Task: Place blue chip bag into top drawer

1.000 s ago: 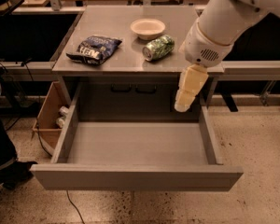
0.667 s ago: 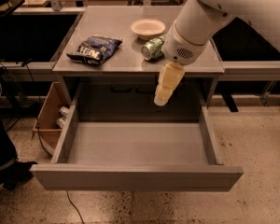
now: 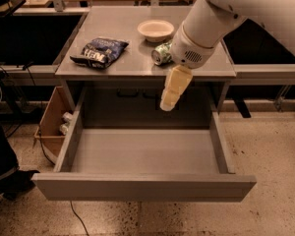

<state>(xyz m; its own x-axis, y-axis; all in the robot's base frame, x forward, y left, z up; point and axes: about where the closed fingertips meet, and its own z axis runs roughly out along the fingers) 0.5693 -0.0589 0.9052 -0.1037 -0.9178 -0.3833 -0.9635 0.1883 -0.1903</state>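
**Blue chip bag on the worktop, drawer pulled open**

The blue chip bag (image 3: 99, 52) lies flat on the left part of the worktop (image 3: 132, 63), near its front edge. It is a crinkled dark blue foil bag with white lettering and a pale pattern, its creases catching the light.

Below the worktop the top drawer (image 3: 145, 151) stands pulled out, a wide, shallow grey tray with a plain flat front panel.

The claw (image 3: 168, 103) is cream-coloured and points downward. It hangs in front of the worktop's front edge, above the back of the drawer and well to the right of the bag. It holds nothing, and I cannot tell whether it is apart or together.

Just behind the arm's wrist a green soda can (image 3: 161, 54) lies on its side, and a pale bowl (image 3: 156, 29) sits beyond it. A cardboard box (image 3: 51, 119) stands on the floor to the drawer's left.
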